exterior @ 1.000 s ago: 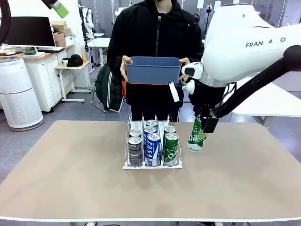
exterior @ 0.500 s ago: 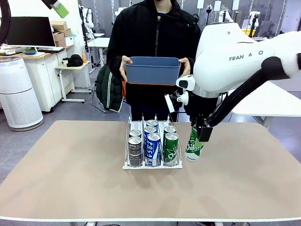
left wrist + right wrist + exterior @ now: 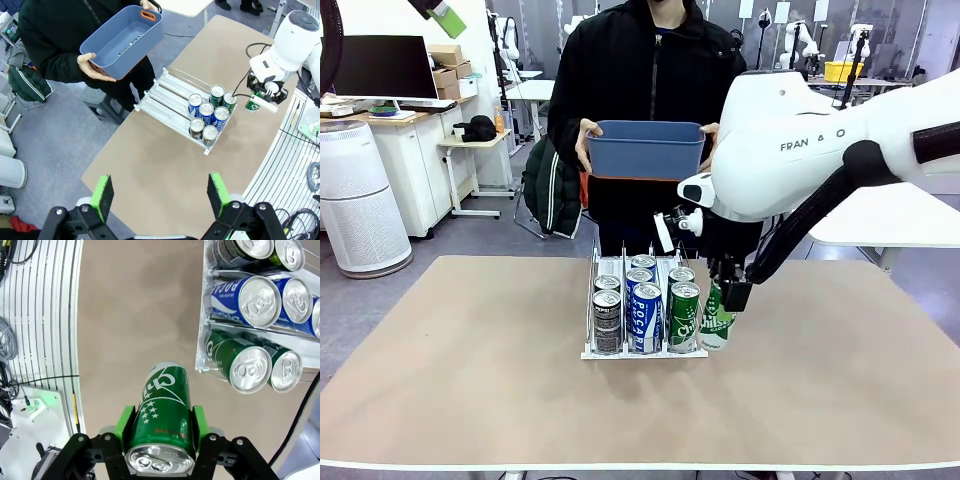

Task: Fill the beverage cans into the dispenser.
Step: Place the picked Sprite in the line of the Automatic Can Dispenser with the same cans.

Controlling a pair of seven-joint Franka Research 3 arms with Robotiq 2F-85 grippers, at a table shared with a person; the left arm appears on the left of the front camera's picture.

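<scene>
The dispenser [image 3: 590,330] stands mid-table with several beverage cans in its lanes: dark ones [image 3: 607,318] on the left, blue-and-white ones [image 3: 646,316] in the middle, green ones [image 3: 683,314] on the right. My right gripper [image 3: 728,292] is shut on a green can [image 3: 716,322], held slightly tilted well above the table, right beside the dispenser's right front corner. In the right wrist view this green can [image 3: 162,405] sits between the green pads [image 3: 124,421], next to the dispenser's wall [image 3: 201,347]. My left gripper [image 3: 161,195] hangs open high above the table's left part.
A person at the far side holds an empty blue bin [image 3: 645,150] in both hands above the table's far edge. The back halves of the dispenser lanes [image 3: 167,92] lie bare. Bare tabletop [image 3: 470,360] spreads left, right and in front of the dispenser.
My right arm has carried the green can leftward and a little lower, from well right of the dispenser to right beside its front right corner. The left gripper and the person stay still.
</scene>
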